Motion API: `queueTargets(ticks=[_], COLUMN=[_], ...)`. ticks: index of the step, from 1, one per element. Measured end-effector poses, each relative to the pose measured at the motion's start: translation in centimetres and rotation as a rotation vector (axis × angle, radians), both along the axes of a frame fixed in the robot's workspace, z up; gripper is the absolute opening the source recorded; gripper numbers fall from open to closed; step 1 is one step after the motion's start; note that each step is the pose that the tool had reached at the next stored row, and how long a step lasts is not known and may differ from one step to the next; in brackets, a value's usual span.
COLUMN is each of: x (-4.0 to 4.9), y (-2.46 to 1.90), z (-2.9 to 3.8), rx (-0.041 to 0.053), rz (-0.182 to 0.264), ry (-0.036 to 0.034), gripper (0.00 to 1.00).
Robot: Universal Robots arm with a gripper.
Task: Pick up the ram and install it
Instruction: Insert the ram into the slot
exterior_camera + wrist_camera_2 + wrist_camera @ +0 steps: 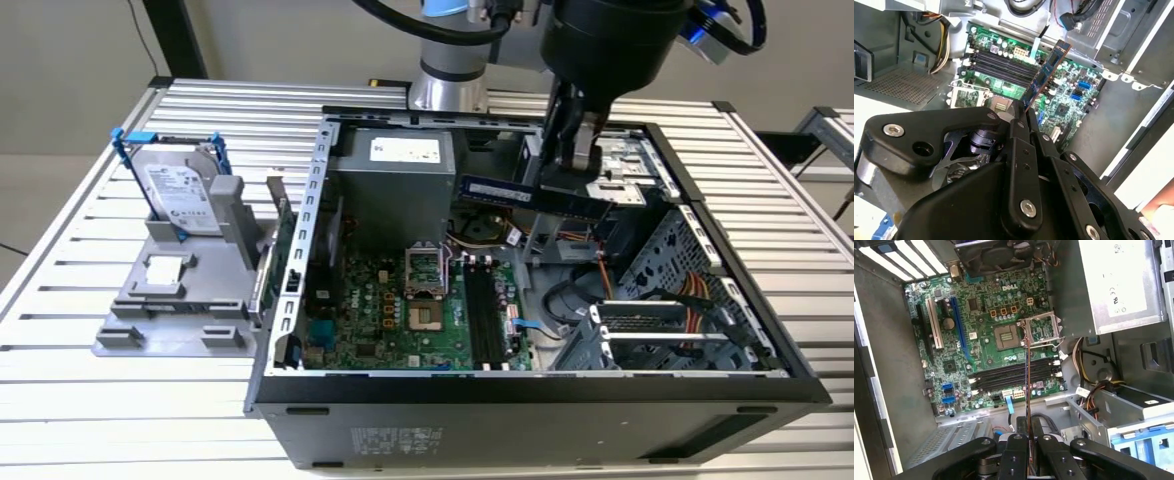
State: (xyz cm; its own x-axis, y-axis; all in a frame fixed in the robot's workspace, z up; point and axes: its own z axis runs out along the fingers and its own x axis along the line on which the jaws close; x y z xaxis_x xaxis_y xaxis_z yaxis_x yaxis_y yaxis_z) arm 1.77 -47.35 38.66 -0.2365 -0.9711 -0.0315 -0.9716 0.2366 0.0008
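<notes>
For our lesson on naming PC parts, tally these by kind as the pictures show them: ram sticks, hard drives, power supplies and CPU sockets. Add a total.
ram stick: 1
hard drive: 1
power supply: 1
CPU socket: 1
Total: 4

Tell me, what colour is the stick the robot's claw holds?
The ram is dark blue, with a pale sticker; the exterior view shows it best.

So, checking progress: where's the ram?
The gripper holds the ram above the open computer case, toward the exterior view's right of the power supply.
</notes>
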Motion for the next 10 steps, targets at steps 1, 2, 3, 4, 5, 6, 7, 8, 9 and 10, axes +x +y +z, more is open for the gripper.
queueTargets(ticks=[1,2,3,4,5,6,7,8,9,10], x=[0.00,0.00,0.00,0.00,0.00,0.00,0.00,0.00,0.00,0.00], y=[0.00,0.00,0.00,0.00,0.00,0.00,0.00,0.00,0.00,0.00], z=[0.00,0.00,0.00,0.00,0.00,0.00,0.00,0.00,0.00,0.00], rx=[0.0000,0.0001,0.0000,0.0001,0.0000,0.0000,0.0001,0.0000,0.0000,0.0000], rz=[-0.004,-0.008,-0.013,-0.018,-0.022,-0.027,-0.031,-0.036,-0.040,-0.044], ry=[0.0000,0.0000,0.0000,0.0000,0.0000,0.0000,0.0000,0.0000,0.0000,0.0000], gripper=[0.00,0.00,0.00,0.00,0.00,0.00,0.00,0.00,0.00,0.00])
